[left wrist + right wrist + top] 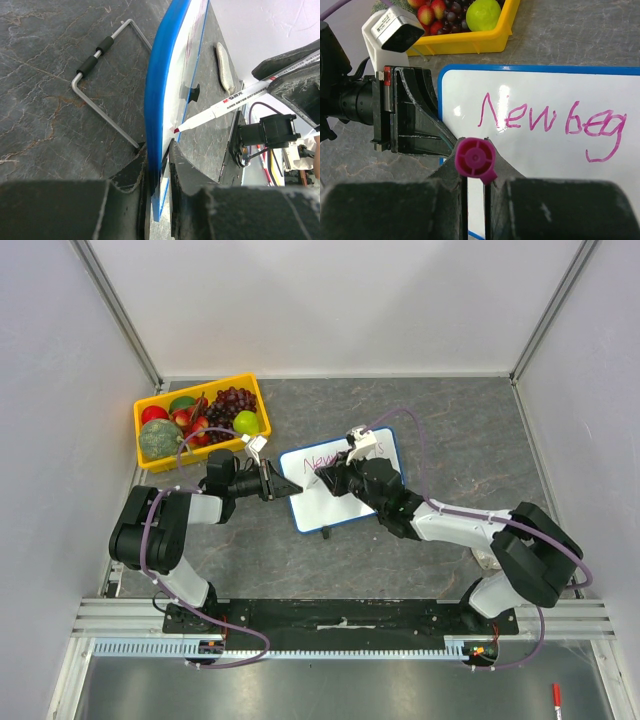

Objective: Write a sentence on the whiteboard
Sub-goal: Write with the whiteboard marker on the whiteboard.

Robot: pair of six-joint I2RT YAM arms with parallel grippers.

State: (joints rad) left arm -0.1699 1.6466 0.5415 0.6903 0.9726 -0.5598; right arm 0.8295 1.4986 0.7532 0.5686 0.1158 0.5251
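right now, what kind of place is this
Probably a robot lab test cell: plain white panel walls, two arms bolted to a rail at the table's edge, and staged props, a yellow tray of fruit and a small whiteboard.

Both arms are bent inward, with the forearms brought toward each other. The left claw (283,485) is clamped on the whiteboard (335,508) edge, and the right claw (333,478) is closed around a marker (475,159).

table (300,570): dark grey, marked like stone | walls (330,300): white, set around three sides | light: spread evenly
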